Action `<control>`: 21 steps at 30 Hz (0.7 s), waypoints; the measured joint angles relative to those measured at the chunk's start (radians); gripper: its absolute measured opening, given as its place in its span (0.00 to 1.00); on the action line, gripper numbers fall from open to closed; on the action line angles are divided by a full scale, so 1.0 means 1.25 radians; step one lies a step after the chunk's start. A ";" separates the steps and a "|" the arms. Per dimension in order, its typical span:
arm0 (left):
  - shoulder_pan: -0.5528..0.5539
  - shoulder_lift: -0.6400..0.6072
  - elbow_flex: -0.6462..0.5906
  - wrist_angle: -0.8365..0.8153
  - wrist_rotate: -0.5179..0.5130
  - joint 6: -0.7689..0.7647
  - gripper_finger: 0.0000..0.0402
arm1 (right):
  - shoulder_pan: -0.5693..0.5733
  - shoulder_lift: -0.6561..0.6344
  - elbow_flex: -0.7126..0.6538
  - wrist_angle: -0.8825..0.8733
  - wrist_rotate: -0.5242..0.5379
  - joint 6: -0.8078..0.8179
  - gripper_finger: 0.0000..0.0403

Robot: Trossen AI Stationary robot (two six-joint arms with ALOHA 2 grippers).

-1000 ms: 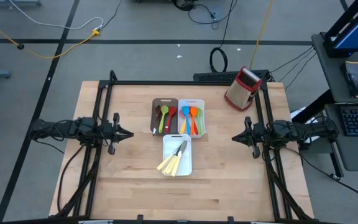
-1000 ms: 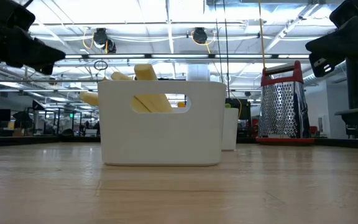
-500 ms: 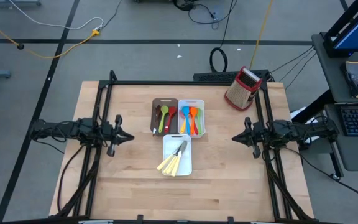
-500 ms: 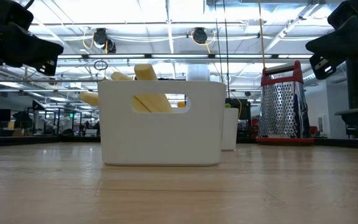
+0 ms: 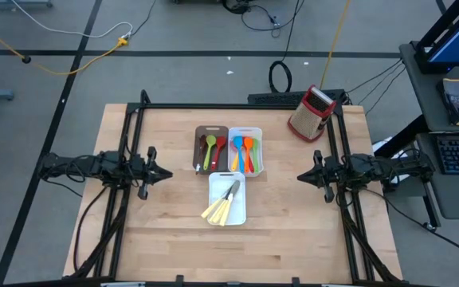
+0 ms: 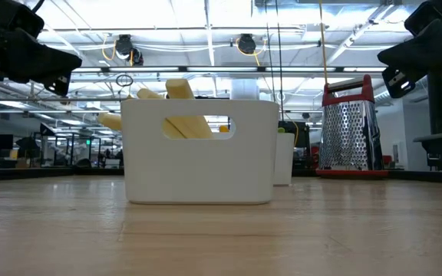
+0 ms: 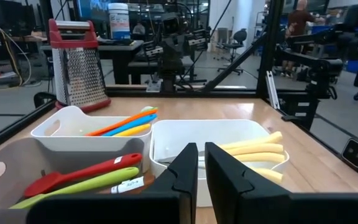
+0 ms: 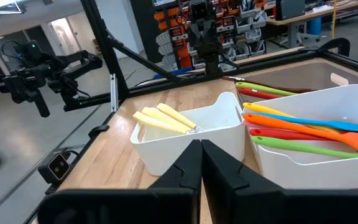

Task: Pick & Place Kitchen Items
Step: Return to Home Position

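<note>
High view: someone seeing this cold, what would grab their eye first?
Three containers cluster mid-table: bright utensils fill the brown tray and the white tray side by side, and cream-handled knives lie in the white bin below them in the picture. The red-and-metal grater stands near the far right corner. The left gripper and right gripper sit at opposite table sides, pointing inward.
</note>
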 joint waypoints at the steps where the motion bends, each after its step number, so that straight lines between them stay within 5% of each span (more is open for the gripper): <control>1: 0.000 0.000 0.000 0.001 0.000 0.000 0.08 | 0.000 0.000 0.000 0.000 0.000 0.000 0.01; 21: 0.000 0.000 -0.001 0.009 -0.001 0.000 0.08 | 0.000 0.000 0.000 0.000 0.000 0.000 0.01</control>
